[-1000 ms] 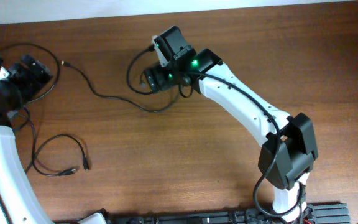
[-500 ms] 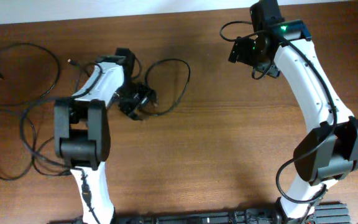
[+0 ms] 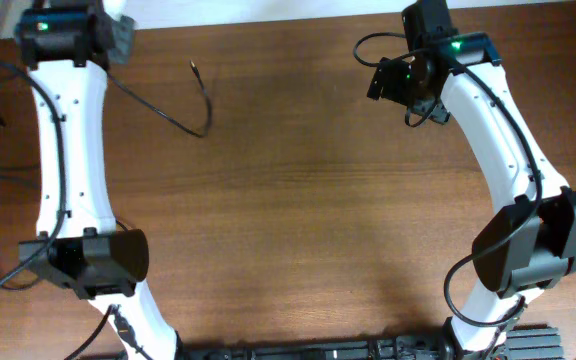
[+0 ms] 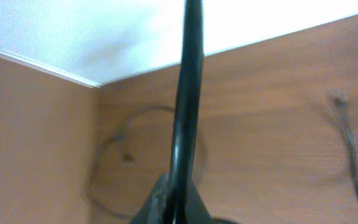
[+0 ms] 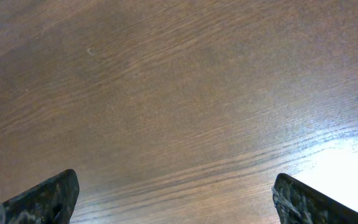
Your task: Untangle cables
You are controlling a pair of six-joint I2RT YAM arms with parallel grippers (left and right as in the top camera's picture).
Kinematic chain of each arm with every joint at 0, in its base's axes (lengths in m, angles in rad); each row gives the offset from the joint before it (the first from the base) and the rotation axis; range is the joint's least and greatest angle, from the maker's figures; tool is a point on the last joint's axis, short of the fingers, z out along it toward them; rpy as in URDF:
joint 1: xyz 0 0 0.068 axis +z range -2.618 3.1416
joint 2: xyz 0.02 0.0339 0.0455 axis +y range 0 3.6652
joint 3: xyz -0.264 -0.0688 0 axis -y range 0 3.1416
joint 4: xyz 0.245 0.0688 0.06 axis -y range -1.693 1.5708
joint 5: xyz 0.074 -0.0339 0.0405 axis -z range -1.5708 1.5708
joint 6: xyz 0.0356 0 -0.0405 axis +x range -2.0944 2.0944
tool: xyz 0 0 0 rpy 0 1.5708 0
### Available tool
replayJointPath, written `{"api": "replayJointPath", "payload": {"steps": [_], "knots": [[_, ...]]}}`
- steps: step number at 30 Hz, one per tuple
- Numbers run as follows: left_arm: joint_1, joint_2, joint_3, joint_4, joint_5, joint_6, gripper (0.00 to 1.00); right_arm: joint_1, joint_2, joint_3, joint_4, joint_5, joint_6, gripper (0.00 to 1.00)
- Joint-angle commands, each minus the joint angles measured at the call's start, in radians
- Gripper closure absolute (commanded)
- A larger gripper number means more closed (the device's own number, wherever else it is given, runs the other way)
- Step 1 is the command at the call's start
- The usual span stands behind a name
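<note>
— Holding what, and where?
— Pinching one cable [image 4: 188,74] in left gripper [image 4: 171,199], upper left (right gripper [image 3: 383,82] spread, empty, upper right). Pull slowly, clear of loose cables [image 4: 124,155] at far left.

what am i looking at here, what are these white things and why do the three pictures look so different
The white things are two robot arms working at a wooden table. The overhead view looks straight down from a fixed camera above. The other two views come from small cameras on each arm's wrist, so they move and tilt with the arms.

The left end effector, the two-finger grasping part, is at the table's far left corner. It is shut on a thin black cable, which runs up the middle of its wrist view and trails across the table in the overhead view. Another cord lies looped on the wood beyond it.

The right end effector is open and holds nothing. Its wrist view shows only bare wood between its fingers.
</note>
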Motion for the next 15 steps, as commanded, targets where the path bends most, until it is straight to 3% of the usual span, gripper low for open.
{"api": "replayJointPath", "payload": {"steps": [1, 3, 7, 9, 10, 12, 15], "knots": [[0.080, 0.003, 0.009, 0.130, -0.107, 0.064, 1.00, 0.004, 0.006, -0.007, 0.001, -0.002, -0.008, 0.01], [0.123, 0.010, -0.002, 0.109, 0.201, 0.167, 1.00, 0.004, 0.006, -0.007, 0.010, -0.002, -0.005, 0.01], [0.141, 0.047, -0.193, 0.088, 0.396, 0.173, 1.00, 0.005, 0.006, -0.007, 0.027, -0.002, -0.005, 0.01], [0.141, 0.056, -0.322, 0.088, 0.399, 0.048, 1.00, 0.005, 0.007, -0.007, 0.035, -0.002, -0.005, 0.01], [0.141, 0.070, -0.401, 0.090, 0.399, -0.167, 1.00, 0.005, 0.007, -0.007, 0.040, -0.001, -0.005, 0.01], [0.141, 0.098, -0.520, 0.117, 0.398, -0.445, 1.00, 0.005, 0.013, -0.007, 0.053, -0.002, -0.005, 0.01], [0.142, 0.103, -0.649, 0.193, 0.365, -0.515, 1.00, 0.005, 0.033, -0.008, 0.054, -0.005, -0.005, 0.01]]}}
